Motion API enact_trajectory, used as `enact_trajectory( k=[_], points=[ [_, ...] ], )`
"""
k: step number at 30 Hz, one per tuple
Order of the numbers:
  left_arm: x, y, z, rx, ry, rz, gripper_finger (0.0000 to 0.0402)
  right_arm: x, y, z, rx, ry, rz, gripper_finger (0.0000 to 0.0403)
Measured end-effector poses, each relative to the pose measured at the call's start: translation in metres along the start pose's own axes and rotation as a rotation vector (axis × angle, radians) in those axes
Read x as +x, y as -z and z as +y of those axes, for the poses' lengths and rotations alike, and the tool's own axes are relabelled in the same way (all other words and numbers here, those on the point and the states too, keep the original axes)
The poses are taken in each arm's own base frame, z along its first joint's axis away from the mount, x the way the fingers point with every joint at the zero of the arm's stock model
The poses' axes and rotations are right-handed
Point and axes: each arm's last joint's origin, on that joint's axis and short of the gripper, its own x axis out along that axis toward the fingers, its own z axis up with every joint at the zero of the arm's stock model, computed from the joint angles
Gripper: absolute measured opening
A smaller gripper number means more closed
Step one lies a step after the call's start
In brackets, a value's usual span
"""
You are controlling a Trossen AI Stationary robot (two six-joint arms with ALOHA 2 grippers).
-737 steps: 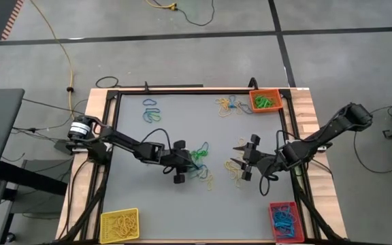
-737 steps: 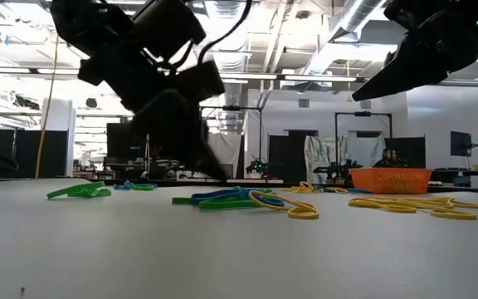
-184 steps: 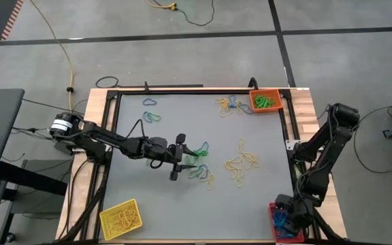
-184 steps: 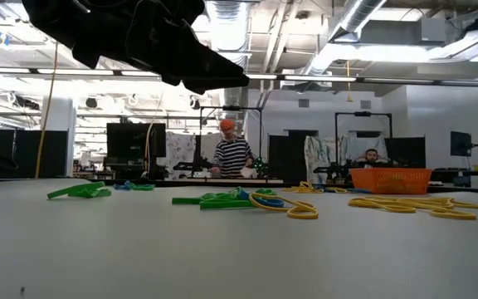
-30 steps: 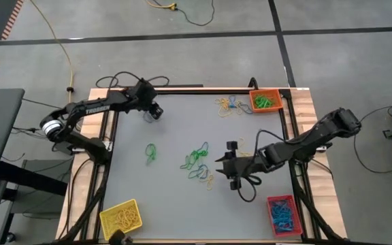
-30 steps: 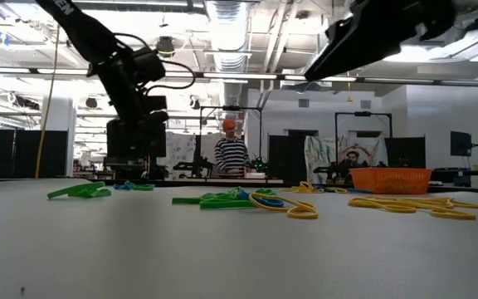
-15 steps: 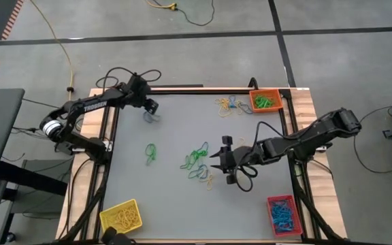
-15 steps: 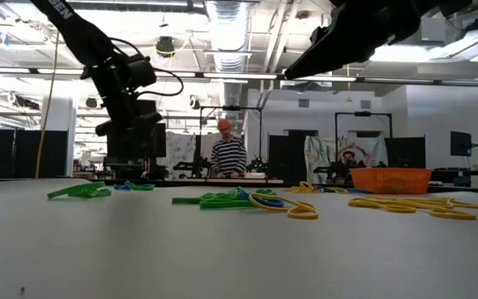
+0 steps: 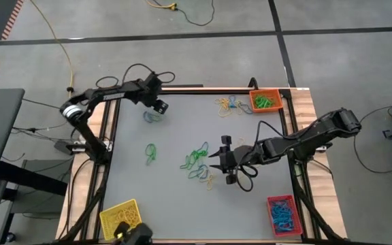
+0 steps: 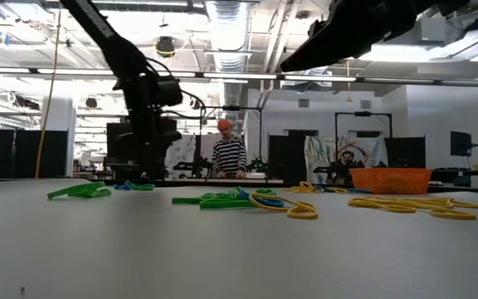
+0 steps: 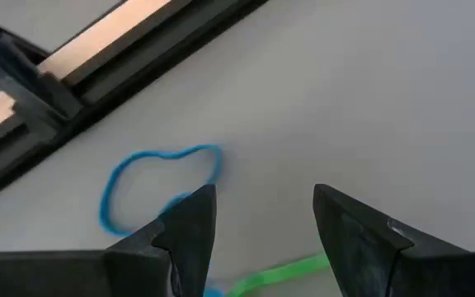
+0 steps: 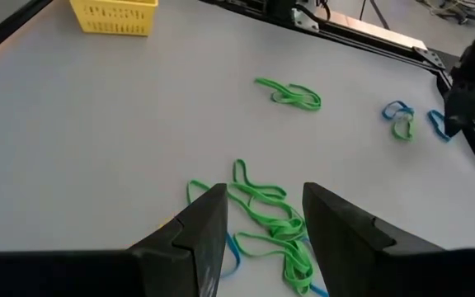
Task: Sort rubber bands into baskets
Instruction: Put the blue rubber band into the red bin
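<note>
Left tool (image 11: pixel 262 223): wide, empty, over blue rubber band (image 11: pixel 159 177). Right tool (image 12: pixel 262 219): wide, empty, over tangled green bands (image 12: pixel 270 219). Risk: several colours snagged together.

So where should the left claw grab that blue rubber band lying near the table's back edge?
Probably from straight above, pinching one thin strand of the blue rubber band on its open, rounded side. It lies flat as a loose loop, and the left claw hovers open beside it.

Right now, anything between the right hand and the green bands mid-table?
Nothing visible. The right hand hangs open just beside the central tangle of green rubber bands, which the wrist view shows directly ahead on bare table. The left hand is off at the far-left bands.
</note>
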Motion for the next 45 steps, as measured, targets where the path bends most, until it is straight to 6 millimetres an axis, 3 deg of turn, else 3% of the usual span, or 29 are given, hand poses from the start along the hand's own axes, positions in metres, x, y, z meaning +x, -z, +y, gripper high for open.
enact_trajectory(
  k=[10, 14, 20, 24, 33, 39, 45],
  points=[
    [0.022, -0.028, 0.011, -0.049, -0.048, 0.128, 0.0194, -0.001, 0.004, 0.002, -0.004, -0.009, 0.037, 0.0189],
    [0.035, -0.024, 0.024, -0.106, -0.026, 0.207, 0.0194, -0.001, 0.005, 0.003, 0.021, -0.011, 0.054, 0.0189],
    [0.036, -0.025, 0.034, -0.14, -0.012, 0.206, 0.0189, -0.001, 0.007, 0.004, 0.018, -0.018, 0.072, 0.0189],
    [0.036, -0.025, 0.035, -0.138, 0.017, 0.211, 0.0148, -0.001, 0.007, 0.004, 0.013, -0.018, 0.072, 0.0189],
    [0.035, -0.024, 0.027, -0.069, 0.087, 0.223, 0.0009, -0.001, 0.006, 0.004, 0.017, -0.015, 0.058, 0.0189],
    [0.032, -0.024, 0.015, -0.011, 0.099, 0.237, 0.0001, -0.001, 0.005, 0.004, 0.015, -0.015, 0.056, 0.0189],
    [0.012, -0.039, -0.008, 0.084, 0.115, 0.239, 0.0, -0.001, 0.006, 0.004, 0.012, -0.016, 0.067, 0.0189]
  ],
)
